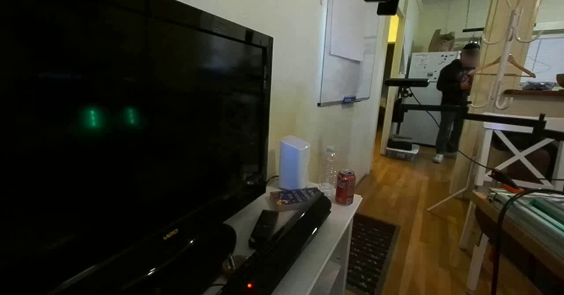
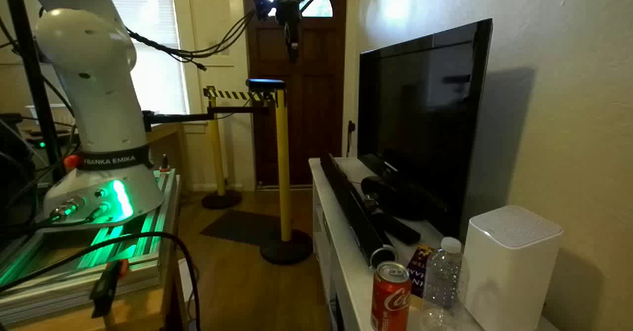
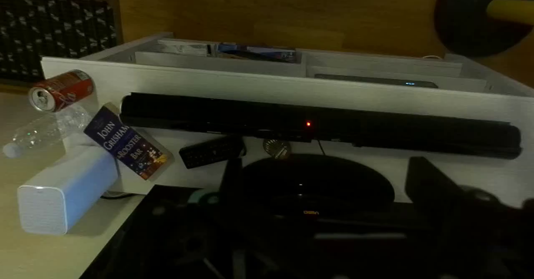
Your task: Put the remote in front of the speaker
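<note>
Fingers (image 3: pixel 424 179) spread apart, pointing down, arm (image 2: pixel 106 93) raised high, remote (image 3: pixel 210 152) behind speaker (image 3: pixel 258 115)

On the cabinet (image 3: pixel 208 85), the remote (image 3: pixel 210 152) lies between the speaker (image 3: pixel 233 114) and the television (image 2: pixel 420 113), near the book (image 3: pixel 127 143).

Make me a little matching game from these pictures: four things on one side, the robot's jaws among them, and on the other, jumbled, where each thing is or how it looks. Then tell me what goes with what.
Things
1. remote control
2. bar speaker
3. drink can
4. robot's jaws

Descriptions
A. red, standing upright
B. spread apart
C. long and black, showing a small red light
D. lying on the white cabinet, between the bar speaker and the television

Pairs
1-D
2-C
3-A
4-B
</note>
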You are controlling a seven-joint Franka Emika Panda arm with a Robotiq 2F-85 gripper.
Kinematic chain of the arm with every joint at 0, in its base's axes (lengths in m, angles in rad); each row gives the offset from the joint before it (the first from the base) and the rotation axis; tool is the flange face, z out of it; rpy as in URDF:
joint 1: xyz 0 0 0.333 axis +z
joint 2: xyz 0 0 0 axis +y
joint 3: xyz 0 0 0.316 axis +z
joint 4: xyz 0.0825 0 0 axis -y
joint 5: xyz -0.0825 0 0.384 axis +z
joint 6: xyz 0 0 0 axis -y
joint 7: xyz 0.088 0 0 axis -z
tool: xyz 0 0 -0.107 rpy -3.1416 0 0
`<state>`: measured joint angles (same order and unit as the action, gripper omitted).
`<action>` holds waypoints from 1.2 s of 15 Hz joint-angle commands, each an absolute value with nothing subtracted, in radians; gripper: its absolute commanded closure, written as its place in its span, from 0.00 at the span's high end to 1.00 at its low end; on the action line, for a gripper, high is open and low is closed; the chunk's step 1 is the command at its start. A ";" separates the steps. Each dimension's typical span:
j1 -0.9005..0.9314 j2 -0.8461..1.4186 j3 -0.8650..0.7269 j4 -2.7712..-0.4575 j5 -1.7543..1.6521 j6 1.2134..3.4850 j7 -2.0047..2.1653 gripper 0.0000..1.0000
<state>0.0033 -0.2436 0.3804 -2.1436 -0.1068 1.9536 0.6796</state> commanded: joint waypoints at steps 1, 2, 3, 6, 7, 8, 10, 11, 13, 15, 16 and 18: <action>0.050 -0.238 0.338 -2.141 -0.119 1.949 0.689 1.00; 0.050 -0.238 0.338 -2.141 -0.119 1.949 0.689 1.00; 0.050 -0.238 0.338 -2.141 -0.119 1.949 0.689 1.00; 0.050 -0.238 0.338 -2.141 -0.119 1.949 0.689 1.00; 0.050 -0.238 0.338 -2.141 -0.119 1.949 0.689 1.00; 0.037 -0.214 0.328 -2.134 -0.116 1.951 0.743 1.00; 0.023 -0.176 0.294 -2.131 -0.103 1.973 0.830 1.00; 0.018 -0.156 0.272 -2.130 -0.098 1.983 0.855 1.00; 0.012 -0.119 0.230 -2.130 -0.103 2.011 0.923 1.00; 0.010 -0.069 0.187 -2.131 -0.093 2.051 0.987 1.00; 0.010 -0.037 0.168 -2.132 -0.087 2.080 1.020 1.00; 0.012 0.023 0.133 -2.140 -0.098 2.166 1.102 1.00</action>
